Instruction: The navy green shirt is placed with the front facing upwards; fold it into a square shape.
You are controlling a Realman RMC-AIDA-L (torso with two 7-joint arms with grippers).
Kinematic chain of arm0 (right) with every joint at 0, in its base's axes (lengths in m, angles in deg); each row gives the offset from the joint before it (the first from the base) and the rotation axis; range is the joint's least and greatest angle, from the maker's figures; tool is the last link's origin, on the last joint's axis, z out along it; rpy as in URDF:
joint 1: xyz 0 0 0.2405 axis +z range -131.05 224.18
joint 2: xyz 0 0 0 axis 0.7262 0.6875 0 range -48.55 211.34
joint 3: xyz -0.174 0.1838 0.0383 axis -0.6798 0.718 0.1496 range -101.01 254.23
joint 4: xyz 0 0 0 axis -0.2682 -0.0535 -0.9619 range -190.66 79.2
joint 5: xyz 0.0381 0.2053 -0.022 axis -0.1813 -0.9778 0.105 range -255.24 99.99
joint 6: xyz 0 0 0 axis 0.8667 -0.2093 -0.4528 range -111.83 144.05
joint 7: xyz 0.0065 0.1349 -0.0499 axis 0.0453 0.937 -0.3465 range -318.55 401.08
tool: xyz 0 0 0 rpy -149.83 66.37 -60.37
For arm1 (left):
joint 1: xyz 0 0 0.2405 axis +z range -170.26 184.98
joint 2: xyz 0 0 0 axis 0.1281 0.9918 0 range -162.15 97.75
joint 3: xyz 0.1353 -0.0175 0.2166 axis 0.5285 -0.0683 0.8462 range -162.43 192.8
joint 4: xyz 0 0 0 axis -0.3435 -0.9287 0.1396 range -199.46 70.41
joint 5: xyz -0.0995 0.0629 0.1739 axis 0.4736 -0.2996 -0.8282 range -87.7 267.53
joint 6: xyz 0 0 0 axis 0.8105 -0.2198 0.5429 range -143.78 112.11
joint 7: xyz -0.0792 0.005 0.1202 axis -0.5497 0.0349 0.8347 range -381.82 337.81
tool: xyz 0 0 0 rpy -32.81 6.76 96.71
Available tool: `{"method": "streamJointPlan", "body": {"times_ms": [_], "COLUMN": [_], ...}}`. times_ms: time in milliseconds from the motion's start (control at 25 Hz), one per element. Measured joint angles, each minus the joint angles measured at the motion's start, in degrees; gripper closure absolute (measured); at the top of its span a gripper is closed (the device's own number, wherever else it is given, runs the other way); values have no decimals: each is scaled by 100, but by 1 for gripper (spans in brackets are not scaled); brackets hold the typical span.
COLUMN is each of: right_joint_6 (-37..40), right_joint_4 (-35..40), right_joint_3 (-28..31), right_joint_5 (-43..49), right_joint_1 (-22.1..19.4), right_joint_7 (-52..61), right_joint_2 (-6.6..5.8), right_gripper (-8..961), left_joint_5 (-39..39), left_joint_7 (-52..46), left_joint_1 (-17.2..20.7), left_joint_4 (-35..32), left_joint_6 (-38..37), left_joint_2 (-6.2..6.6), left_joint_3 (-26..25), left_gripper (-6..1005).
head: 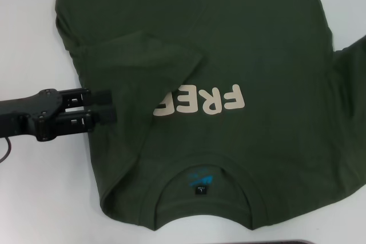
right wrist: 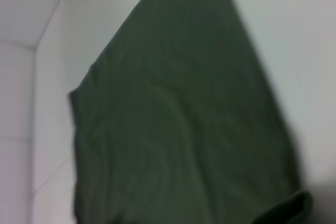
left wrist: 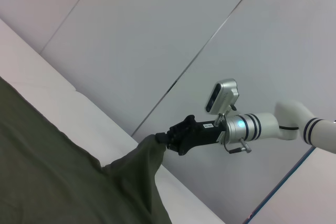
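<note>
The navy green shirt lies front up on the white table, collar and neck label toward me. Its left sleeve is folded in over the chest and covers part of the cream lettering. My left gripper lies at the shirt's left edge, fingers a little apart and holding nothing. My right gripper is out of the head view. The left wrist view shows my right gripper shut on a bunch of the shirt's cloth, lifted off the table. The right wrist view shows the shirt spread below.
Bare white table lies to the left of the shirt and at the far right. A dark edge shows at the near rim of the table. A grey wall stands behind the table.
</note>
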Motion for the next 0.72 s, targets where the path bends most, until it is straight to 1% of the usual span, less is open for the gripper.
{"method": "streamJointPlan", "body": {"times_ms": [120, 240, 320, 480, 640, 720], "right_joint_6": [98, 80, 38, -186, -467, -548], "right_joint_4": [-175, -365, -548, -982, -1200, -1278], "right_joint_3": [-8, -20, -23, -51, -60, -60], "right_joint_5": [-79, -165, -212, -238, -250, -252], "right_joint_1": [106, 254, 363, 580, 672, 685], "right_joint_7": [-39, -96, -169, -291, -338, -341], "right_joint_2": [116, 273, 337, 408, 509, 532], "right_gripper": [931, 931, 932, 932, 931, 930], "left_joint_5": [4, 10, 12, 11, 12, 12], "left_joint_7": [21, 27, 28, 36, 36, 28], "left_joint_1": [-1, -12, -14, 3, 13, 22], "left_joint_4": [4, 4, -5, -11, -7, -6], "left_joint_6": [26, 32, 29, 26, 6, -6], "left_joint_2": [0, 0, 0, 0, 0, 0], "left_joint_3": [0, 1, 1, 0, -79, -134], "left_gripper": [310, 310, 310, 311, 310, 310]}}
